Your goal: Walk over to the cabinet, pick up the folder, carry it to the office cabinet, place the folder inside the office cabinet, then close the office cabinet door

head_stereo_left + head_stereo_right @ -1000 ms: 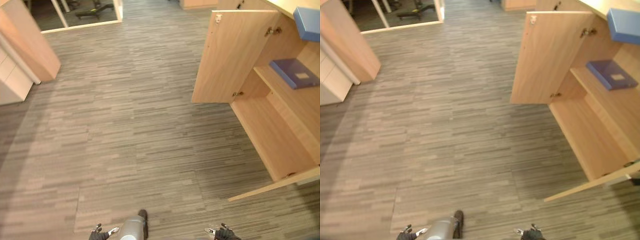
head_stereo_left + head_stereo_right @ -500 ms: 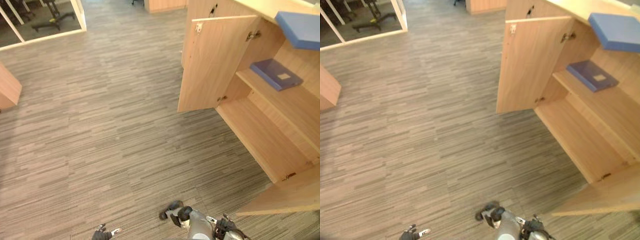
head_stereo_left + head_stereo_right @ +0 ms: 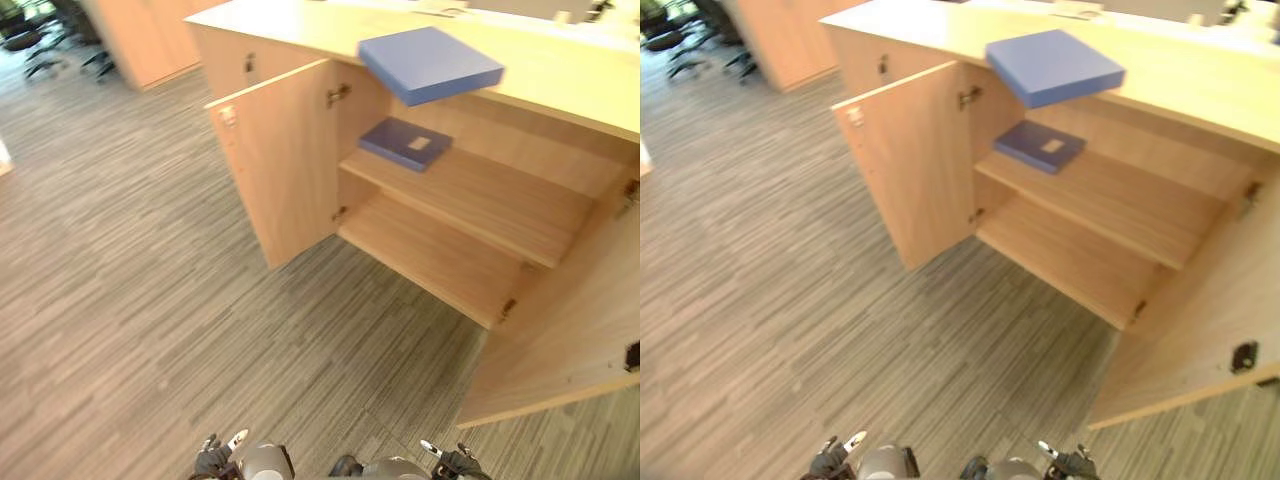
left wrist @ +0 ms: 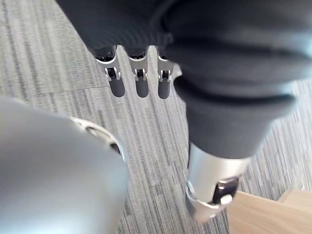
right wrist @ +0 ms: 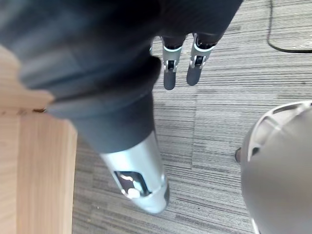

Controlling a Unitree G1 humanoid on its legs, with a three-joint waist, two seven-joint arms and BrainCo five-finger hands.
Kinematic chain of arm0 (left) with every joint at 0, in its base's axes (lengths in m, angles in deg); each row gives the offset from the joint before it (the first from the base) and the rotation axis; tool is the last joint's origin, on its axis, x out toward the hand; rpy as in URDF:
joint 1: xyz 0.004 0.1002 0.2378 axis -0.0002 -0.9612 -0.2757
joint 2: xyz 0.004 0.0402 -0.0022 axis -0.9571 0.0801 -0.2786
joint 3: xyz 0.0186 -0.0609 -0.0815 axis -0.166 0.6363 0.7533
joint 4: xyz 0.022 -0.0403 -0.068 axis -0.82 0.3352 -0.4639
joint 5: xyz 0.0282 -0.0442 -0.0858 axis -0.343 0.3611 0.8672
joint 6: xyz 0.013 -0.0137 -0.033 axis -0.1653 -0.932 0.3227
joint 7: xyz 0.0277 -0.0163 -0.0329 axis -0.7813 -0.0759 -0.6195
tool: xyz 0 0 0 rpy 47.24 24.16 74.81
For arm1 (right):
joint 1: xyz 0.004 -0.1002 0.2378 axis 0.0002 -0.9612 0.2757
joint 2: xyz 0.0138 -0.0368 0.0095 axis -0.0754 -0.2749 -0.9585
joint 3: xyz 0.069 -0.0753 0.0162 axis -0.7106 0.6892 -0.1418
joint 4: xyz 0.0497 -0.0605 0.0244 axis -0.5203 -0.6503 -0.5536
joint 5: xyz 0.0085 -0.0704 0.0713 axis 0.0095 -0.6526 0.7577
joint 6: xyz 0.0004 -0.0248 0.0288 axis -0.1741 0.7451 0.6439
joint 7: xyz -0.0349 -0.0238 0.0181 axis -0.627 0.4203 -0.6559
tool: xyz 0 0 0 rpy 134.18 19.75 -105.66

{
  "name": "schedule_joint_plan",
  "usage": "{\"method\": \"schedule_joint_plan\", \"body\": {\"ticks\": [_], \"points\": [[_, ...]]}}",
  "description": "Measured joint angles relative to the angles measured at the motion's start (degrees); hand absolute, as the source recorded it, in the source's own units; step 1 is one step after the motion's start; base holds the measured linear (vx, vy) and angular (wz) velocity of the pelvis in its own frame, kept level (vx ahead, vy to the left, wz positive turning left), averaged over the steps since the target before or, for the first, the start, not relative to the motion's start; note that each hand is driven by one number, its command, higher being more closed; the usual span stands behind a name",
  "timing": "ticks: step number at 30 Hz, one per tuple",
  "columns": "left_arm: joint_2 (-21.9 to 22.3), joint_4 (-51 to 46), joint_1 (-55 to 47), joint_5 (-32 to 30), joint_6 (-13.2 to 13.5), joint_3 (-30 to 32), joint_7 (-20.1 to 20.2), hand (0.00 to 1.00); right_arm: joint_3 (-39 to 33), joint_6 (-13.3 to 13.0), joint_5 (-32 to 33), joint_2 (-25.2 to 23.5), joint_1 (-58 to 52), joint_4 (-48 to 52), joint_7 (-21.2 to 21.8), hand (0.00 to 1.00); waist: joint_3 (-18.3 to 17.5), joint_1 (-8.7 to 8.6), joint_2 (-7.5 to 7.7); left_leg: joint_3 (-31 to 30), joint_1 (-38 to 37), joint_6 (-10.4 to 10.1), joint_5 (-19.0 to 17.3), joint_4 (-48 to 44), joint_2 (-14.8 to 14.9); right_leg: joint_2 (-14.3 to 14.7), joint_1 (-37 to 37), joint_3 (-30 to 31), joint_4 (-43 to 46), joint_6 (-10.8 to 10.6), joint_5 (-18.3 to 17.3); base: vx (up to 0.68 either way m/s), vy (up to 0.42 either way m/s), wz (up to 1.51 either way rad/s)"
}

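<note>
A blue folder (image 3: pixel 405 143) lies flat on the upper shelf (image 3: pixel 490 200) of the cabinet (image 3: pixel 430 258), whose left door (image 3: pixel 285 160) and right door (image 3: pixel 560 340) both stand open. A thicker blue box (image 3: pixel 430 64) rests on the table (image 3: pixel 560 75) above, jutting over its front edge. The left robot hand (image 4: pixel 139 83) and right robot hand (image 5: pixel 169 78) hang low over the grey carpet (image 3: pixel 120 280), fingers straight and loosely spread, holding nothing, well apart from the folder.

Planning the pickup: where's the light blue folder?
Left eye view, upper right: the light blue folder lies on the cabinet top, overhanging the darker folder on the upper shelf.
</note>
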State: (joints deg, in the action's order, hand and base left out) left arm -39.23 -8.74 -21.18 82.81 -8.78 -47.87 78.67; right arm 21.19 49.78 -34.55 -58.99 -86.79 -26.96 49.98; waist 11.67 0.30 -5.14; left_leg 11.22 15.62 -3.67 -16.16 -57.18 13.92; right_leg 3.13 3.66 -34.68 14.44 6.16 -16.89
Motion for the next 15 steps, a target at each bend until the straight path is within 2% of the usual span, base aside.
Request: {"method": "schedule_joint_plan", "body": {"ticks": [1,2,3,4,6,7,8,10,11,12,13,14,15], "points": [[0.1,-0.1,-0.5,0.3,0.0,0.4,-0.1,0.00,0.4,0.0,-0.1,0.2,0.7,-0.8,0.0,0.00,0.3,0.46,0.19,-4.9,1.3,0.5,-0.4,8.7,-2.3,-0.1,1.1,2.5,-0.9,0.4,0.8,0.15,0.074,-1.15],[0.1,0.0,-0.9,0.4,0.0,0.7,-0.3,0.00,0.4,0.0,-0.1,0.2,1.1,-1.4,0.0,0.00,0.3,0.70,0.29,-7.5,1.4,0.4,-0.3,13.4,-3.2,0.0,1.6,3.9,-1.4,0.2,0.9,0.18,0.092,-1.13],[0.3,0.1,-1.8,0.8,-0.1,1.2,-0.5,0.00,0.5,0.0,-0.1,0.3,1.5,-2.0,0.1,0.00,0.4,0.87,0.34,-12.6,1.6,-0.1,0.0,21.8,-4.7,0.0,3.0,6.1,-2.2,0.0,1.0,0.18,0.095,-0.82],[0.4,0.1,-2.2,1.1,-0.1,1.4,-0.5,0.00,0.6,-0.1,-0.1,0.3,1.5,-2.0,0.1,0.00,0.5,0.85,0.39,-14.8,1.6,-0.6,0.4,25.3,-5.0,0.0,3.7,7.0,-2.6,-0.3,0.9,0.33,0.173,-0.86],[0.7,0.1,-3.5,1.5,-0.1,1.7,-0.6,0.00,1.7,0.0,-0.3,0.4,1.3,-2.1,0.1,0.00,0.5,0.86,0.53,-19.7,1.8,-1.8,3.3,37.0,-5.7,-0.3,6.7,10.7,-4.5,-2.3,0.8,0.39,0.211,-0.74],[0.8,0.1,-3.8,1.4,-0.1,1.6,-0.6,0.00,1.7,0.0,-0.3,0.4,1.3,-2.2,0.1,0.00,0.6,0.89,0.54,-20.3,1.7,-2.1,4.4,39.0,-5.8,-0.5,7.4,11.6,-4.9,-2.9,0.6,0.39,0.229,-0.79],[0.7,0.1,-3.9,1.7,-0.1,1.7,-0.6,0.00,1.7,0.0,-0.3,0.4,1.3,-2.7,0.1,0.00,0.6,1.17,0.79,-21.2,1.2,-3.0,7.4,40.5,-6.8,-1.6,8.8,13.4,-5.4,-4.6,0.3,0.44,0.283,-0.77],[0.5,0.0,-4.0,1.3,0.0,0.9,-0.6,0.00,1.7,0.0,-0.8,0.5,1.3,-3.1,0.2,0.00,0.5,1.59,1.11,-21.7,-0.8,-2.9,16.4,40.6,-10.0,-5.0,10.3,16.5,-6.3,-8.5,0.3,0.51,0.375,-0.81],[0.2,0.0,-3.8,1.1,0.0,0.7,-0.5,0.00,1.6,0.0,-1.2,0.5,1.4,-3.3,0.4,0.00,0.5,1.64,1.45,-20.8,-1.0,-3.5,15.8,39.3,-10.9,-6.4,10.3,17.0,-6.3,-9.4,0.3,0.46,0.392,-0.59],[-0.3,-0.1,-3.4,1.1,0.0,0.1,-0.6,0.00,1.5,0.1,-1.3,0.3,1.7,-3.3,0.8,0.00,0.8,1.51,1.98,-19.5,-0.7,-2.3,15.1,37.3,-12.2,-8.5,10.1,18.0,-6.2,-11.3,1.1,0.43,0.394,-0.64],[-0.3,-0.1,-3.3,1.2,0.0,0.2,-0.6,0.00,1.4,0.1,-1.3,0.2,1.8,-3.3,1.4,0.00,0.8,1.97,2.16,-16.8,-0.9,-0.1,13.6,34.7,-13.3,-10.9,10.0,18.9,-4.9,-14.5,3.0,0.41,0.393,-0.72],[-0.6,-0.1,-3.4,1.2,0.0,0.4,-0.6,0.00,1.1,0.2,-1.3,0.3,1.7,-3.3,1.6,0.00,0.9,2.20,2.31,-15.4,-2.1,1.2,12.8,33.9,-13.9,-12.5,9.7,19.3,-2.5,-14.9,3.5,0.39,0.409,-0.94],[-0.5,-0.1,-3.9,1.2,0.0,0.5,-0.6,0.00,-0.6,0.2,-1.4,0.4,1.2,-3.3,1.8,0.00,1.0,2.35,2.69,-12.9,-6.6,3.2,10.9,34.5,-15.6,-16.6,8.5,18.9,6.4,-14.6,3.6,0.29,0.348,-0.71]]}}
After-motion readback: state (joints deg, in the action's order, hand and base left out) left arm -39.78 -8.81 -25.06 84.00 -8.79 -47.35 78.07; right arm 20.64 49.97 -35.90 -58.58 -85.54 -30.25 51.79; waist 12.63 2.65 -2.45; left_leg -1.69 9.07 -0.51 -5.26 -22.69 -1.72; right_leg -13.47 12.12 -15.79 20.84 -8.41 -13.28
